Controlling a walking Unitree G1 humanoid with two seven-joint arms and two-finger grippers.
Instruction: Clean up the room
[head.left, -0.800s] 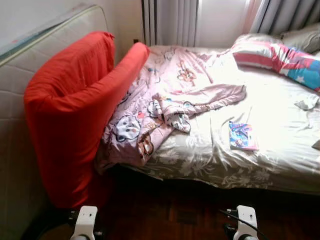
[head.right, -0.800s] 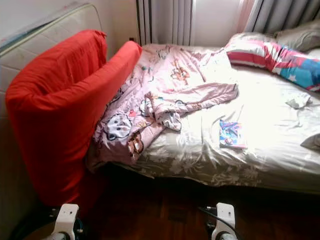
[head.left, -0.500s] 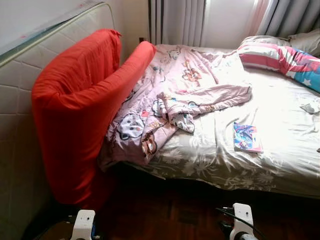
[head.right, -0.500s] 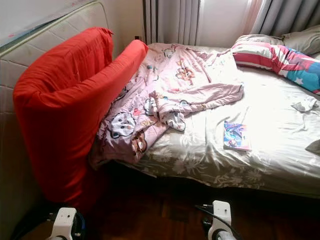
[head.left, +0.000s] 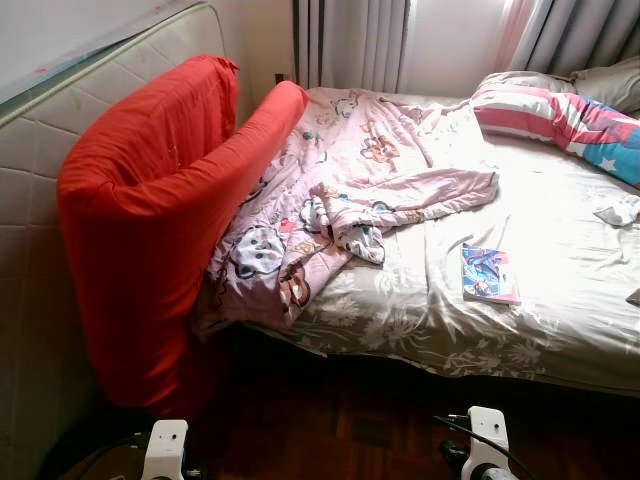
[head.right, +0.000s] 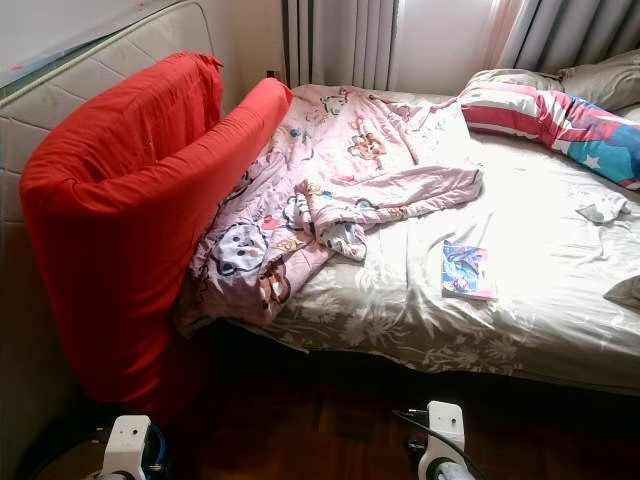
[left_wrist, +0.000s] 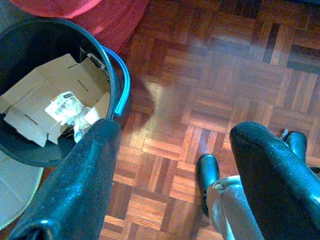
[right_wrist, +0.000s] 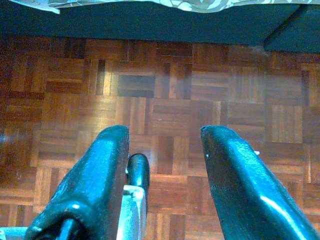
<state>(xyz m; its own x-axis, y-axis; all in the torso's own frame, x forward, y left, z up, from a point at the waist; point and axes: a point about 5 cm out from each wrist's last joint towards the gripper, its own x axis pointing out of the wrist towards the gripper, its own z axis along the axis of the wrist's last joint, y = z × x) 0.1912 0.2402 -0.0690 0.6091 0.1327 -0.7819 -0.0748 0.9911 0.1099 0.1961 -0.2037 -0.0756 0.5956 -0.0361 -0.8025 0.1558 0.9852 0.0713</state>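
A bed (head.left: 520, 330) with a floral sheet lies ahead. On it are a rumpled pink cartoon quilt (head.left: 345, 150), a pink garment (head.left: 410, 198), a colourful book (head.left: 488, 273), a striped pillow (head.left: 555, 108) and a crumpled white cloth (head.left: 617, 212). My left gripper (left_wrist: 175, 137) hangs open over the parquet floor, beside a black bin (left_wrist: 35, 40) holding flattened cardboard (left_wrist: 47, 102). My right gripper (right_wrist: 165, 135) hangs open above the floor near the bed's dark base. Both arms are low, with nothing between the fingers.
A folded red mattress (head.left: 150, 210) leans between the bed and an upright quilted mattress (head.left: 35, 160) on the left. Curtains (head.left: 350, 40) hang behind the bed. A grey pillow (head.left: 610, 80) lies at the far right. Dark parquet (head.left: 330, 420) runs between me and the bed.
The whole picture has shifted a little, so the camera moved. Nothing on the bed has changed, and both arms stay low.
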